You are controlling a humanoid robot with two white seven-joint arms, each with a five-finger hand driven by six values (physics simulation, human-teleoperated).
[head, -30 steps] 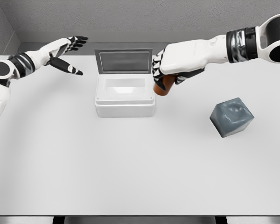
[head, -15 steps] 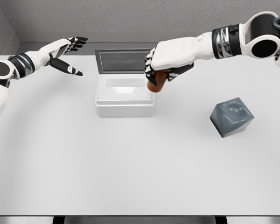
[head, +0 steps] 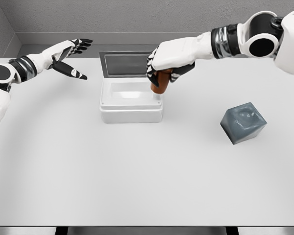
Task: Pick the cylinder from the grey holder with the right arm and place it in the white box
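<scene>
My right hand (head: 159, 72) is shut on a brown-orange cylinder (head: 160, 83), held upright above the right rim of the white box (head: 131, 113). The box stands open at the back middle of the table, its lid (head: 130, 64) tilted up behind it and its inside bare as far as I see. The grey holder (head: 243, 122), a tilted cube with a hollow top, sits alone at the right. My left hand (head: 68, 58) hovers open at the far left, apart from everything.
A grey wall (head: 137, 17) runs behind the white table (head: 137, 181). The table's front edge lies along the bottom of the view.
My right arm has carried the cylinder leftward, from beside the box's right side to above its right rim. The left arm has stayed still.
</scene>
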